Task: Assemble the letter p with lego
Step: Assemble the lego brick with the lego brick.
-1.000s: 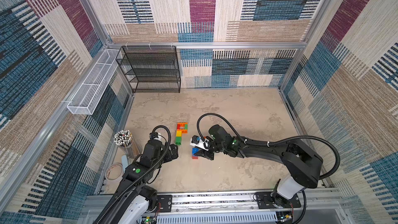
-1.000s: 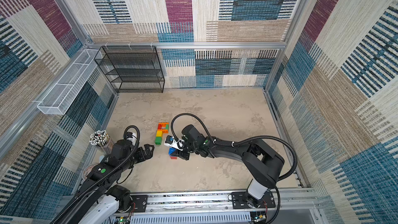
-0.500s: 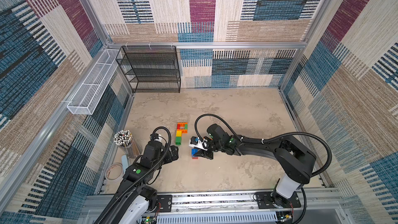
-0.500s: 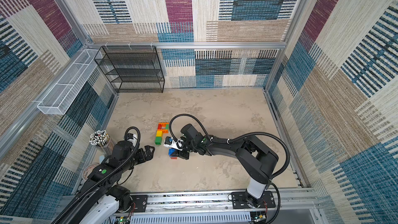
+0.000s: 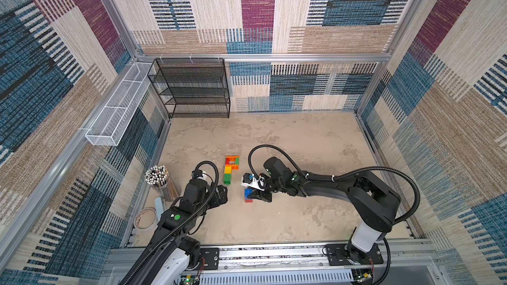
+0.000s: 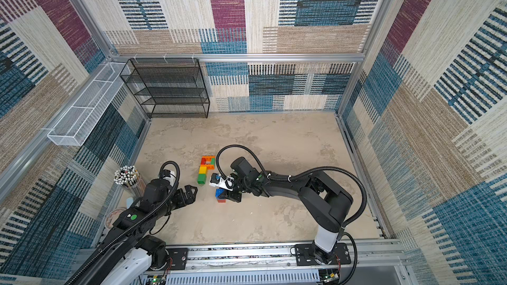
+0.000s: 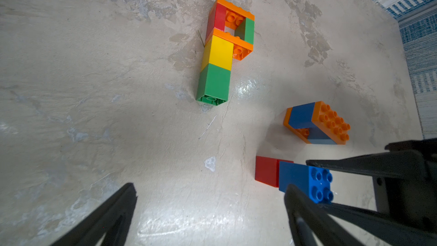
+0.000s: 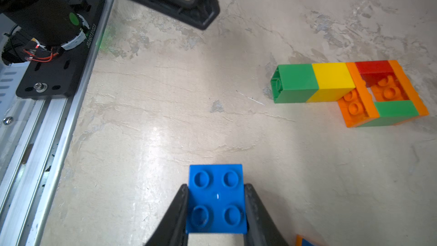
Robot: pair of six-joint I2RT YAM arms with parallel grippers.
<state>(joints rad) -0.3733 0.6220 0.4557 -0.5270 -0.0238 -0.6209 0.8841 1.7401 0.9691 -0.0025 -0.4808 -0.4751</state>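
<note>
Right hand (image 8: 215,186) clamped on blue square studded plastic brick (image 8: 216,199), red square brick (image 7: 266,171) touching it, low at beige desk (image 5: 301,215). Same spot as one second ago; only elbow drawn slightly inward. Left hand (image 7: 210,186) spread wide, empty, unmoved. Multicolour P-shaped lego assembly (image 5: 230,167) flat on desk near both hands; orange-blue lego block (image 7: 316,121) near held brick.

Overhead pair, close wrist views, lego (image 7: 218,52) common

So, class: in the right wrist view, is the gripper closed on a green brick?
No, the right gripper is shut on a blue brick.
</note>
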